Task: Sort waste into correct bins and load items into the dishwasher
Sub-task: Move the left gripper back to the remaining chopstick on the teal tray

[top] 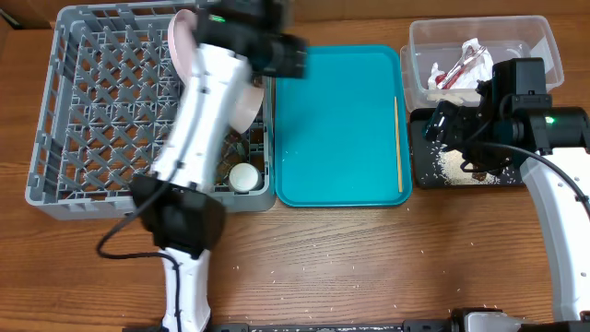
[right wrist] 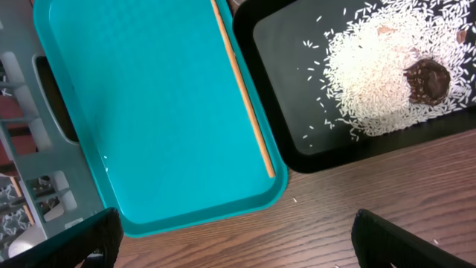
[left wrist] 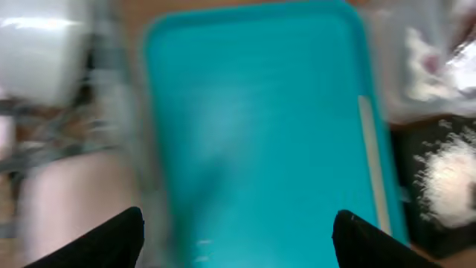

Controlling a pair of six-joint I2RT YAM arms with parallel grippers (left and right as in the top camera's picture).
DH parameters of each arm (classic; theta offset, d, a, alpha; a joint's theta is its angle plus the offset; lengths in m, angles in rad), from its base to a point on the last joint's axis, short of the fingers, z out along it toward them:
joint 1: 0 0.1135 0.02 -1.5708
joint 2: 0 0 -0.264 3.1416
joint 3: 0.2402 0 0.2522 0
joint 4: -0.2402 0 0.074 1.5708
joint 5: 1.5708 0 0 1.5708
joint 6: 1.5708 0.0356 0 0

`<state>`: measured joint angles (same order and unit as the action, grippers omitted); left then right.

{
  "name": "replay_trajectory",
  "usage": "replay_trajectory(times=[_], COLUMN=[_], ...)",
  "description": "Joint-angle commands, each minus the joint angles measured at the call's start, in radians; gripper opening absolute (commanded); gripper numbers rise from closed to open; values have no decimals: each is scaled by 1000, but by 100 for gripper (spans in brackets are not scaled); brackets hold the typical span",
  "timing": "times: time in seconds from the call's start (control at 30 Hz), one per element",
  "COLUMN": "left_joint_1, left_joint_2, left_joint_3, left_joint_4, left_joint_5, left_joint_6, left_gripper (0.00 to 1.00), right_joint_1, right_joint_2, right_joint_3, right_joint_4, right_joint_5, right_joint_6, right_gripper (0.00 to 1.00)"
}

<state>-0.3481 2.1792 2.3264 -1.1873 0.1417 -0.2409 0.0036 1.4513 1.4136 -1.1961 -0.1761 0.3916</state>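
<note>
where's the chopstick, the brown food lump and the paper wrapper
chopstick (right wrist: pixel 243 89), right wrist view, midway along its length
brown food lump (right wrist: pixel 426 80), right wrist view, centre of the lump
paper wrapper (top: pixel 458 69), overhead view, middle of the crumpled paper

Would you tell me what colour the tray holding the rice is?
Black; the tray shows best in the right wrist view.

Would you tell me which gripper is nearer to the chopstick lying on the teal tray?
Right. The right gripper hovers just beside the chopstick, over the black tray's edge; the left gripper is across the teal tray, at its far corner.
</note>
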Motion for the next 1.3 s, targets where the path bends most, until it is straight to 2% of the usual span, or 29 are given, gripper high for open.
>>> replay_trajectory(times=[0.0,0.2,0.4,0.5,0.87,1.27], left_joint_1=[-124,-263,-328,-354,-396,-422], left_joint_2=[40,124,218,264,334,335], left_joint_3=[-76,-132,-132,-132,-132,-155], left_joint_4=[93,230,308,358,399,401], left_joint_5=[-30,-154,-159,-148,-131,-257], left_joint_6=[-145,-296,-365,-369,-369,-365], left_gripper=[81,82,84,87,85,86], right_joint_1=[3,3,3,3,3,3], right_joint_2=[-1,-1,-1,-1,-1,-1], right_joint_3=[-1,-1,-1,-1,-1,-1], right_joint_4=[5,5,6,5,6,5], right_joint_5=[11,11,11,11,11,11], right_joint_6=[-3,-3,-3,-3,-3,-3], right_gripper=[100,100,100,100,100,100])
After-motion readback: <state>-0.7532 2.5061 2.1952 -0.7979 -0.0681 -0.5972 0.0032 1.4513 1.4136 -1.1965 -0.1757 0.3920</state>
